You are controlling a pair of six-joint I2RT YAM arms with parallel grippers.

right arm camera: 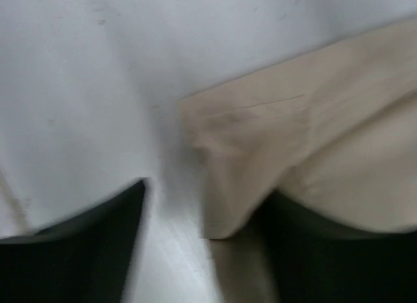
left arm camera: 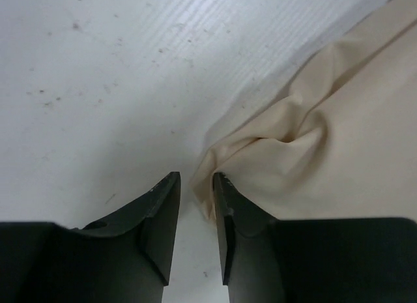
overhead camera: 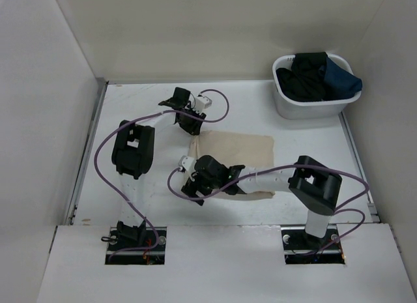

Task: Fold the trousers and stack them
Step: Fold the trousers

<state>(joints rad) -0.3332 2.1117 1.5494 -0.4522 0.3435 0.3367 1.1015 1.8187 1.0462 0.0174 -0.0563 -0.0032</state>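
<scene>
The beige trousers (overhead camera: 241,153) lie folded into a rough rectangle in the middle of the white table. My left gripper (overhead camera: 193,127) is at their far left corner. In the left wrist view it (left arm camera: 195,178) is open by a narrow gap, with the wrinkled corner of the trousers (left arm camera: 313,133) lying between the fingertips against the right finger. My right gripper (overhead camera: 193,189) is at the near left corner. In the blurred right wrist view it (right arm camera: 205,192) is wide open, with a folded corner of the trousers (right arm camera: 260,140) between the jaws, nearer the right one.
A white basket (overhead camera: 309,109) stands at the back right, holding a black garment (overhead camera: 305,75) and a navy one (overhead camera: 342,78). Walls close the table on the left, back and right. Purple cables loop from both arms over the table.
</scene>
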